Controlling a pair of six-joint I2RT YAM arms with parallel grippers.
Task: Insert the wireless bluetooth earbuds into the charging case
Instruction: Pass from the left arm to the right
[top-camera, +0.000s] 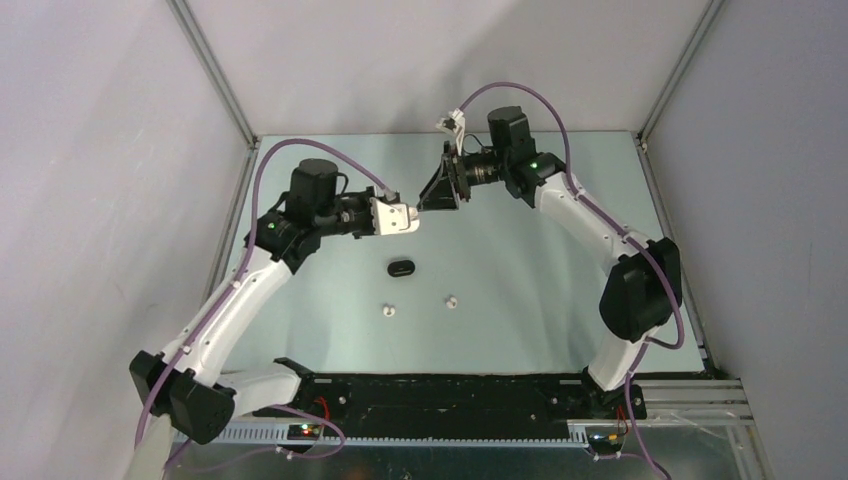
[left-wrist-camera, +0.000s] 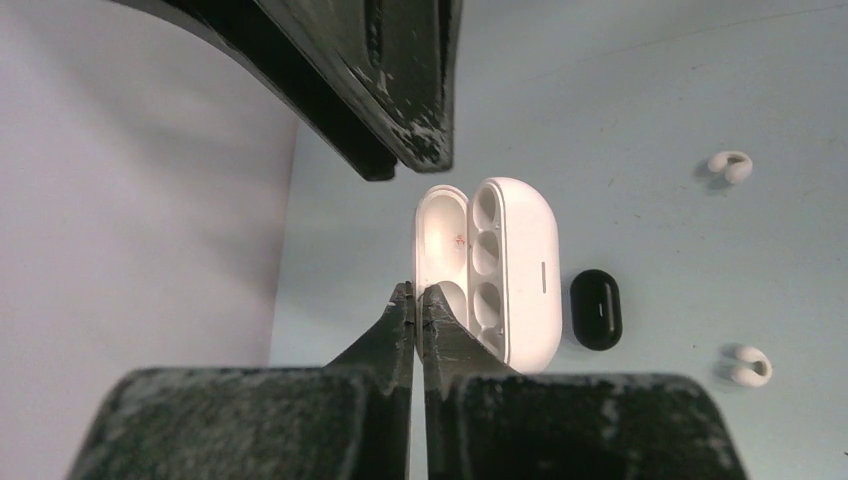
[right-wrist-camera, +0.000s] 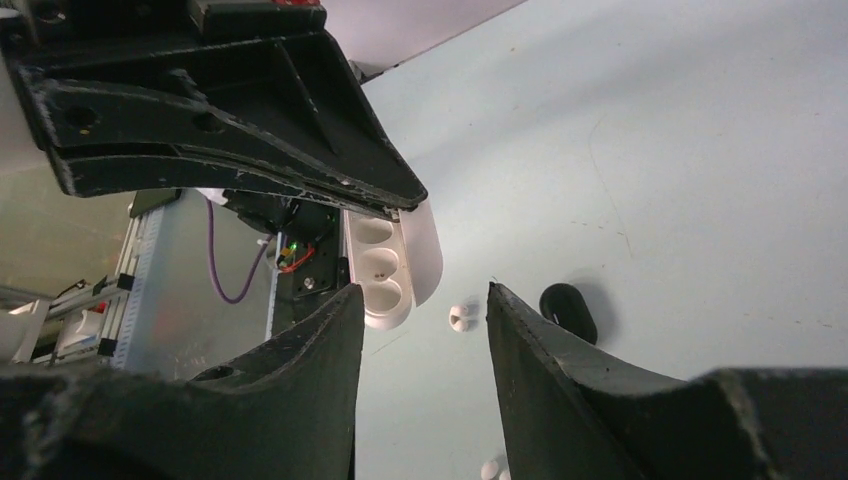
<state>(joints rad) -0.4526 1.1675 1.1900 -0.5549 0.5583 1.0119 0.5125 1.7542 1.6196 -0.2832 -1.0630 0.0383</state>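
My left gripper (left-wrist-camera: 418, 297) is shut on the edge of the open lid of a white charging case (left-wrist-camera: 515, 270) and holds it above the table (top-camera: 397, 217). The case's sockets show empty. My right gripper (right-wrist-camera: 425, 292) is open and empty, its tips just beside the held case (right-wrist-camera: 383, 268), fingers (left-wrist-camera: 385, 90) above it in the left wrist view. Two white earbuds (top-camera: 389, 309) (top-camera: 451, 300) lie on the table; they also show in the left wrist view (left-wrist-camera: 730, 166) (left-wrist-camera: 750, 365). No black earbuds are in view.
A shut black oval case (top-camera: 401, 268) lies on the table below the held case, also in the wrist views (left-wrist-camera: 596, 309) (right-wrist-camera: 568, 310). Grey walls enclose the table on the left, back and right.
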